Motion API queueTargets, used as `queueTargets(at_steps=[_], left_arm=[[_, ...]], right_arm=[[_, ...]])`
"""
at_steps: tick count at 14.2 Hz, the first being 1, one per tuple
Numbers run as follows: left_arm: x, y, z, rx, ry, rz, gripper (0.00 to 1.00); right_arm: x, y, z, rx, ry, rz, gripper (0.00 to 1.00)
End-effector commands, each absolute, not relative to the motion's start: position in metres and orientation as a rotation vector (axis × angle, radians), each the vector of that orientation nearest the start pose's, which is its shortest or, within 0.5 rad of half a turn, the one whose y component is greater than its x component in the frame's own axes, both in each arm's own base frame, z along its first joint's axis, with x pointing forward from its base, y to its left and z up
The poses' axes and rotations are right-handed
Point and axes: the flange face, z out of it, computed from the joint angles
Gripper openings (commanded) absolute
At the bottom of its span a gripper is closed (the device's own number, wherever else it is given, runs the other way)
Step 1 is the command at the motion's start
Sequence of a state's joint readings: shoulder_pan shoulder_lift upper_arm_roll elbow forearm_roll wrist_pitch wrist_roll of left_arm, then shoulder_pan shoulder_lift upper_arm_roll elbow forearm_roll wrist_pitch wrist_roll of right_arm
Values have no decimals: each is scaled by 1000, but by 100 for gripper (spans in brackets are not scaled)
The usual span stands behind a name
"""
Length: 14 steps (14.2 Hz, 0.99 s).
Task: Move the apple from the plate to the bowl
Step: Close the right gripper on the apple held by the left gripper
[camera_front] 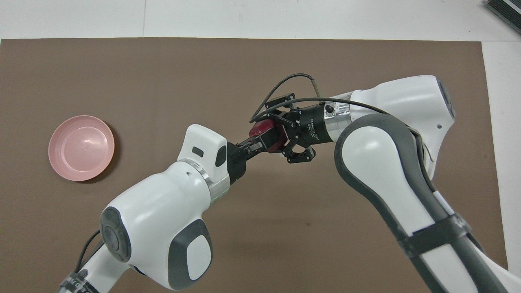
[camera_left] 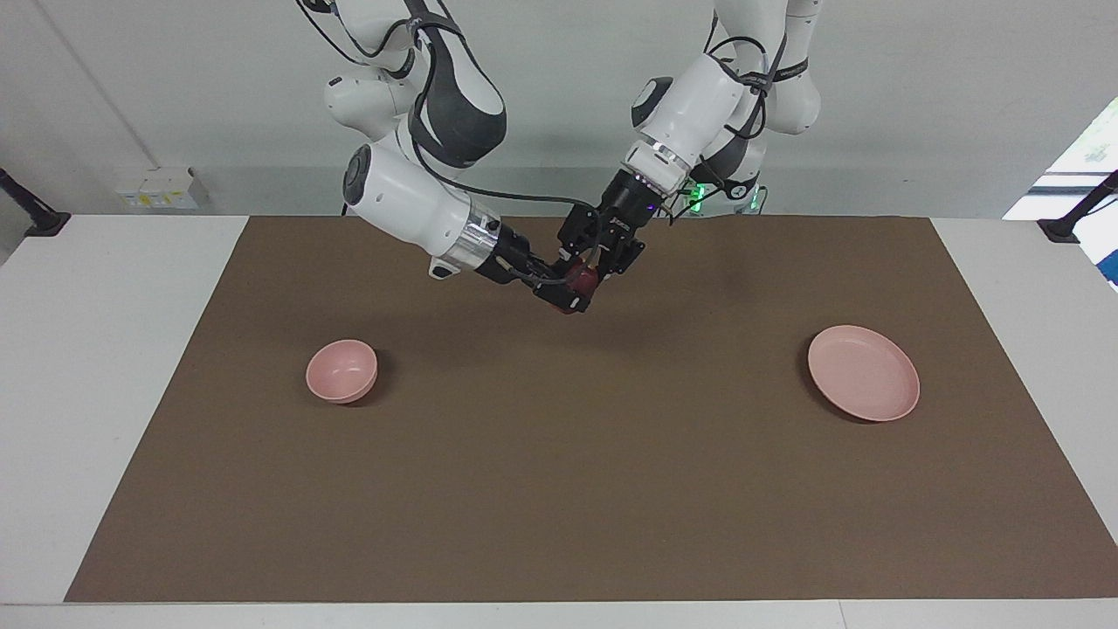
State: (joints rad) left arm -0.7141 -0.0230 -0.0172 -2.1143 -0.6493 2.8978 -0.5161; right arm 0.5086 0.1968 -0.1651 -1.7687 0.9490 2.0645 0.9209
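Dark red apple point(camera_left: 578, 278), at upper centre, is being pinched by left gripper point(camera_left: 583, 273) and right gripper point(camera_left: 568, 288) together, presumably for handing toward the bowl point(camera_left: 341, 371).

A white surface point(camera_left: 113, 367) carries a wide brown mat point(camera_left: 576, 489). A plain pale wall point(camera_left: 917, 105) rises at its edge, bearing a small outlet box point(camera_left: 157, 188). Daylight enters a window point(camera_left: 1087, 153) at one corner.

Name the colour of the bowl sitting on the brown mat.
The bowl is pale pink, plain and matte. It shows best in the facing view.
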Motion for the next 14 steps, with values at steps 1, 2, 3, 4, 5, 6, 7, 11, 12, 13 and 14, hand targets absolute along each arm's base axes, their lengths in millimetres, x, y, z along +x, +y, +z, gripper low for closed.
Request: queueTargets(at_steps=[1,2,3,4,5,6,7,11,12,13,14], left_arm=[[455,-368,515,2267,431,470,16],[456,-367,515,2267,431,471,25],[456,-367,515,2267,431,471,51],[456,-367,515,2265,444,463,86],[456,-367,513,2273,447,444,100],[456,-367,511,2290,442,419,100],[458,-365,510,2297,443,404,100],[466,-354,506,2313,463,389,100],[469,-349,502,2337,466,348,100],[470,-346,499,2359,459,314,100],[471,-342,495,2383,452,278,100]], right_arm=[[588,258,481,-2039,1150,516,0],[588,258,481,-2042,1144,515,0],[588,256,481,-2041,1145,513,0],[588,256,481,-2042,1145,512,0],[588,256,481,-2044,1145,511,0],[589,256,481,-2047,1144,508,0],[589,256,483,-2049,1141,504,0],[589,256,482,-2060,1126,497,0],[590,253,482,-2060,1129,497,0],[590,252,483,-2062,1126,497,0],[590,250,483,-2064,1129,494,0]])
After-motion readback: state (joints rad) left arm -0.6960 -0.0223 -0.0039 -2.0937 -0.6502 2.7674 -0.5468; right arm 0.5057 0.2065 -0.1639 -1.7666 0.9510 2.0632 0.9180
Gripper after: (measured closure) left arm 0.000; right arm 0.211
